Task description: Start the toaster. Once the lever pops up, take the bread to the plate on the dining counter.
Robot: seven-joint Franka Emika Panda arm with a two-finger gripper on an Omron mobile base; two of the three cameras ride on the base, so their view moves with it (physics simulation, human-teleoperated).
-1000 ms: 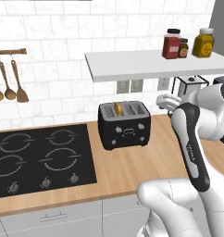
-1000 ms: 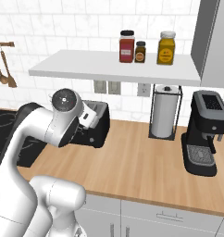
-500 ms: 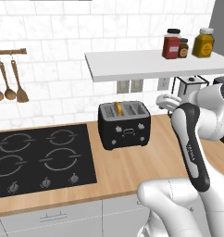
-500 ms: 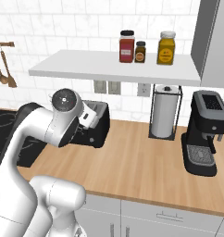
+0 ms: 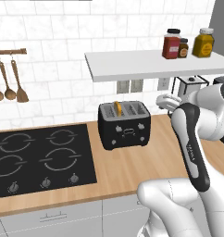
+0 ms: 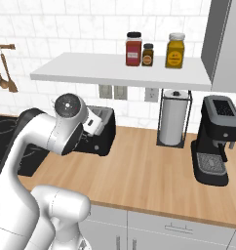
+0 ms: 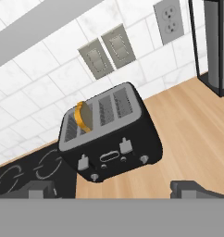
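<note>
Two dark fingertips (image 7: 42,189) sit at the bottom of the hand view, spread wide, nothing between them; gripper (image 7: 118,190) held apart from the toaster, above the wood worktop (image 7: 192,139). In left base view the white arm (image 5: 192,143) rises from lower right, hand end just right of the toaster (image 5: 124,124).

Toaster: glossy black box on the worktop, just right of the black hob (image 5: 40,159), near the tiled wall. Front shows two grey levers and small knobs. Bread (image 7: 83,116) stands upright in one of the left slots, golden crust sticking out above the top; other slots look empty. Same bread (image 5: 117,108) visible in left base view.

Behind the toaster, wall outlets (image 7: 107,50) on white tile. White shelf (image 5: 151,62) above carries three jars (image 6: 133,48). Further right along the worktop: paper towel roll in a wire holder (image 6: 173,123), then black coffee machine (image 6: 215,139). Wooden utensils (image 5: 12,83) hang on a rail at far left.
</note>
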